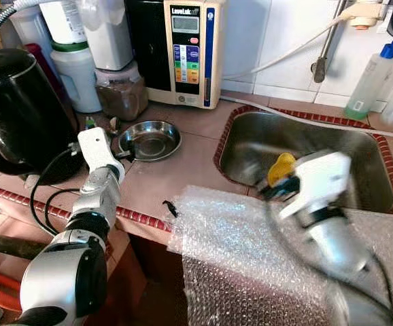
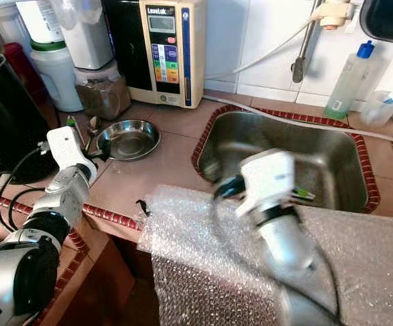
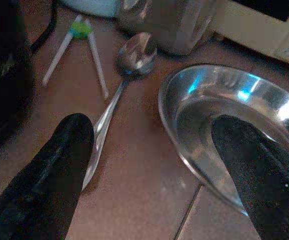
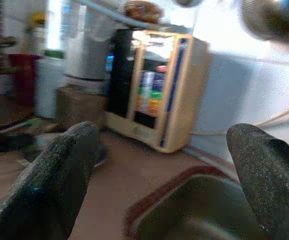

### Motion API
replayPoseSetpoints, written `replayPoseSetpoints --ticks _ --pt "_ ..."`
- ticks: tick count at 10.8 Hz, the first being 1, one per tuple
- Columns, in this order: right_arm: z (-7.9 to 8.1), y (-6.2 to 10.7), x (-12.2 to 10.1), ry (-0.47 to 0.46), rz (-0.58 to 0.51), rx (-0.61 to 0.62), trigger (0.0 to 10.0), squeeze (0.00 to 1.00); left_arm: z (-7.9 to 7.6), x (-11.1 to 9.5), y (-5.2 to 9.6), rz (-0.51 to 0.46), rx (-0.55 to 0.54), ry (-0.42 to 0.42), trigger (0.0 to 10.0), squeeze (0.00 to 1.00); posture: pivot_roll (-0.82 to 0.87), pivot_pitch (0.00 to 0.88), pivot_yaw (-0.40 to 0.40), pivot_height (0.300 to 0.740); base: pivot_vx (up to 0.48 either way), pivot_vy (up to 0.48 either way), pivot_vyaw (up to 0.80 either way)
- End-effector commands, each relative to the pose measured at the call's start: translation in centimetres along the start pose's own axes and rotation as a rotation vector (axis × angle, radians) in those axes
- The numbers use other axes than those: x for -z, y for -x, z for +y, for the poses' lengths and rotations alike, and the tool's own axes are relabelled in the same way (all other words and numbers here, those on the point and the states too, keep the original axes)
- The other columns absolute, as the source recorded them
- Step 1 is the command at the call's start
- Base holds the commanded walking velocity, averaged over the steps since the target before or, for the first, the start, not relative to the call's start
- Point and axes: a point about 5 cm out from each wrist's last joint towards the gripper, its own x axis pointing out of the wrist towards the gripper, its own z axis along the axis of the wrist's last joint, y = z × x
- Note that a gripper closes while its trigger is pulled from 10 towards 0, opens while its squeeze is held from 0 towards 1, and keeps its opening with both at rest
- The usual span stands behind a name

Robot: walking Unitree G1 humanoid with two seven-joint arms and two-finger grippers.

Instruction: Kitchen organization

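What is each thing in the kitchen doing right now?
Left hand: open, one finger over the steel bowl's rim.
Right hand: open, holding nothing, above the sink's edge.
Steel bowl: upright, empty, on the counter.
Spoon: lying flat beside the bowl.
Sink: no water running.
Bubble wrap: draped over the counter edge.
Clear bottle: standing, blue cap on.

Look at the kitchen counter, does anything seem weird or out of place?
Yes. A big sheet of bubble wrap is draped over the front edge of the counter beside the sink, an odd spot for packing stuff. Also, a spoon lies loose on the counter by the metal bowl, where the left hand is open, one finger over the bowl.
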Motion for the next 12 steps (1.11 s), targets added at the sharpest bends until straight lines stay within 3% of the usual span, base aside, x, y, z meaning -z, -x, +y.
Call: replayPoseSetpoints --ticks 1,3,6,7,8,9,12 --pt "0.4 0.1 -0.4 -0.015 -0.006 -0.026 10.0 1.0 -0.5 -0.2 -0.1 0.019 0.001 0.019 10.0 0.0 -0.03 0.0 0.088 0.74 0.0 0.0 0.0" --pt "1.6 0.8 1.2 -0.174 0.13 -0.092 10.0 1.0 -2.4 0.5 -0.1 0.076 0.051 0.068 10.0 0.0 -0.04 0.0 0.091 0.74 0.0 0.0 0.0" --pt "3.2 1.5 2.0 -0.2 0.195 -0.188 10.0 1.0 -3.6 1.4 0.1 0.137 0.089 0.073 10.0 0.0 -0.04 0.0 0.095 0.74 0.0 0.0 0.0" --pt "3.4 1.5 2.0 -0.195 0.202 -0.202 10.0 1.0 -3.8 1.8 0.2 0.162 0.085 0.081 8.5 0.0 -0.04 0.0 0.096 0.74 0.0 0.0 0.0" --pt "3.6 1.5 2.0 -0.185 0.207 -0.218 10.0 1.0 -4.0 2.3 0.3 0.186 0.082 0.095 6.4 0.0 -0.04 0.0 0.1 0.74 0.0 0.0 0.0" --pt "3.7 1.5 1.9 -0.177 0.206 -0.228 10.0 1.0 -4.0 2.5 0.4 0.193 0.076 0.103 0.2 0.0 -0.04 0.0 0.102 0.74 0.0 0.0 0.0" --pt "3.9 1.4 2.1 -0.161 0.213 -0.243 10.0 1.0 -3.9 2.2 0.3 0.199 0.095 0.107 0.0 0.0 -0.03 0.0 0.101 0.74 0.0 0.0 0.0"
